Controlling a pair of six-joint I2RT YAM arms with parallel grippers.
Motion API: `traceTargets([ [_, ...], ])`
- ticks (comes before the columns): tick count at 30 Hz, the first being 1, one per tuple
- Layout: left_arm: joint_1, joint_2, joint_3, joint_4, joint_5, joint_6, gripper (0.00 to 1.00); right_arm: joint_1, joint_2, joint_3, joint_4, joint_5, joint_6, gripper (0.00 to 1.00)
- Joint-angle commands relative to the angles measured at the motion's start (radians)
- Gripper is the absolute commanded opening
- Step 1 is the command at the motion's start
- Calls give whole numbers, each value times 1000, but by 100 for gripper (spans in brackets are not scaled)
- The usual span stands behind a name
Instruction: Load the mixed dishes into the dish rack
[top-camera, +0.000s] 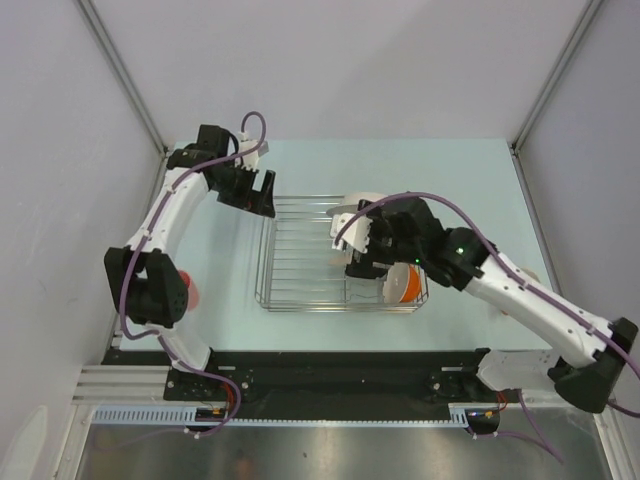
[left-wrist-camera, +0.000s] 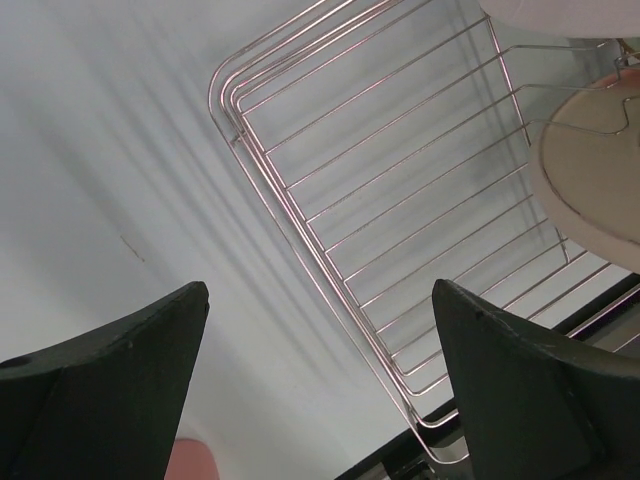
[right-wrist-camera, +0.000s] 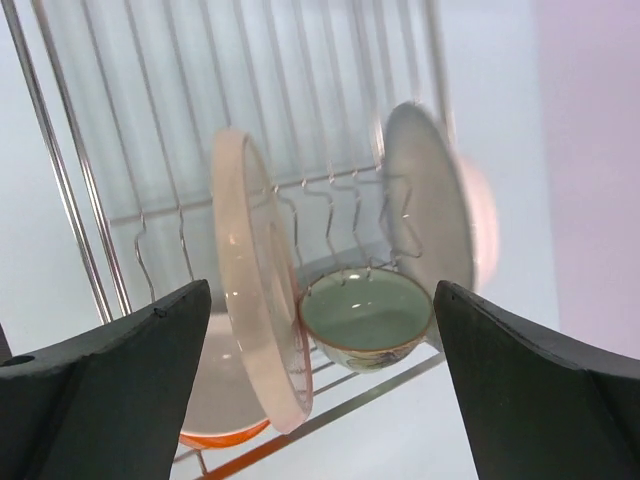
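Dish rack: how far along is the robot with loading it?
Done: the cream plate, white shallow bowl, green glass bowl and orange bowl stand in the dish rack. In hand: nothing; the left gripper and right gripper are open. Remaining: at least an orange-red item on the table outside the rack.

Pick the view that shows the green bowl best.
Right wrist: the green bowl sits unblocked in the rack, rim and inside clear. I cannot make it out in the top view; left wrist misses it.
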Motion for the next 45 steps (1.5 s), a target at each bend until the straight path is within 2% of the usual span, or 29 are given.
traceTargets([
  [1, 3, -137, 17, -61, -53, 50, 100, 4, -120, 12, 178, 91, 215, 100],
  [2, 3, -157, 0, -43, -65, 53, 100, 2, -134, 13, 206, 125, 366, 100],
  [4, 3, -202, -26, -35, -93, 63, 100, -42, -174, 12, 236, 121, 472, 100],
  [6, 3, -208, -20, -44, -113, 63, 100, -193, -199, 10, 230, -34, 604, 99],
  [7, 3, -208, -4, -56, -122, 72, 100, -247, -203, 7, 219, -197, 640, 100],
  [9, 5, -222, 0, -95, -138, 87, 100, -345, -214, -24, 225, -229, 795, 100],
  [10, 8, -240, -25, -101, -142, 108, 100, -429, -217, -28, 195, -73, 861, 100],
  [11, 12, -283, -45, -90, -166, 119, 100, -482, -214, -28, 153, 21, 933, 100],
  [12, 22, -312, -68, -78, -180, 142, 100, -535, -216, -30, 63, 191, 1037, 100],
  [13, 28, -334, -110, -66, -196, 148, 100, -641, -229, -36, 29, 256, 1110, 100],
  [15, 38, -381, -146, -35, -211, 156, 100, -723, -243, -57, -45, 382, 1321, 100],
  [16, 40, -388, -161, -30, -207, 152, 100, -791, -257, -61, -90, 360, 1334, 100],
  [17, 42, -389, -163, -26, -194, 149, 100, -806, -262, -62, -106, 360, 1351, 100],
  [21, 42, -398, -166, -36, -203, 136, 100, -812, -297, -80, -242, 529, 1434, 100],
  [23, 49, -417, -190, -35, -230, 148, 100, -814, -300, -103, -276, 561, 1465, 100],
  [28, 138, -493, -282, -39, -256, 207, 99, -821, -239, -128, -352, 617, 1529, 100],
  [30, 199, -504, -296, -50, -260, 224, 100, -844, -210, -136, -411, 680, 1613, 100],
  [33, 207, -506, -316, -43, -244, 218, 100, -888, -185, -159, -422, 693, 1630, 100],
  [41, 192, -353, -255, -1, -41, 123, 100, -941, -144, -208, -375, 654, 1630, 100],
  [45, 163, -335, -269, 46, -33, 104, 100, -942, -118, -222, -332, 627, 1610, 100],
])
